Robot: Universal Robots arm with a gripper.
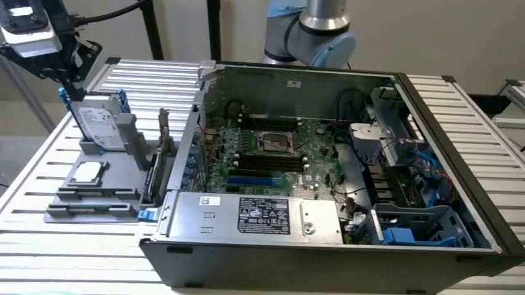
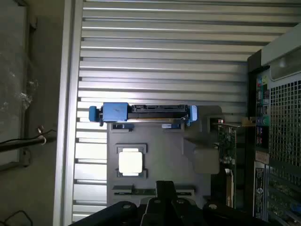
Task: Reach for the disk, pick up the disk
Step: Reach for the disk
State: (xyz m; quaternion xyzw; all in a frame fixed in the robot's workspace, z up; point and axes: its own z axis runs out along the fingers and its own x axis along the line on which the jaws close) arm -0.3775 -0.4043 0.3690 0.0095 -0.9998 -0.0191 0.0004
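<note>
Silver-grey disk (image 1: 100,126) in a blue bracket stands on edge in the far-edge slot of grey holder (image 1: 90,208), on slatted table (image 1: 74,258) beside open computer case (image 1: 328,261). Gripper (image 1: 76,92) fully closed, empty, above grey holder, short of disk; not touching it.

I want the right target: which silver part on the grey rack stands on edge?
The disk in the blue frame stands upright; the small square chip lies flat.
</note>
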